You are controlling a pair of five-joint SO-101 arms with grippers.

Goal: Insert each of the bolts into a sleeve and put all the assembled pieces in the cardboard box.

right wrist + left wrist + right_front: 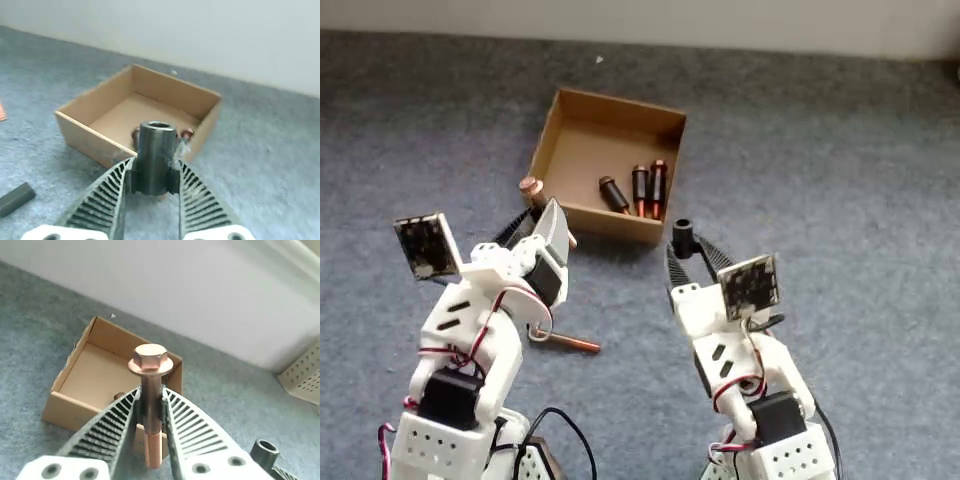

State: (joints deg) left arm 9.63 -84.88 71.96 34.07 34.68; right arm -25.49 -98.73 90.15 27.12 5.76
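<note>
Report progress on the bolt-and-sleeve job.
Done: three pieces that look assembled lie in the cardboard box. In hand: left gripper holds a bolt, right gripper a sleeve, not yet joined. Left: a loose bolt and a loose sleeve on the carpet.

High view steeply downward; both wrist views low, close, forward toward cardboard box (600, 140).
</note>
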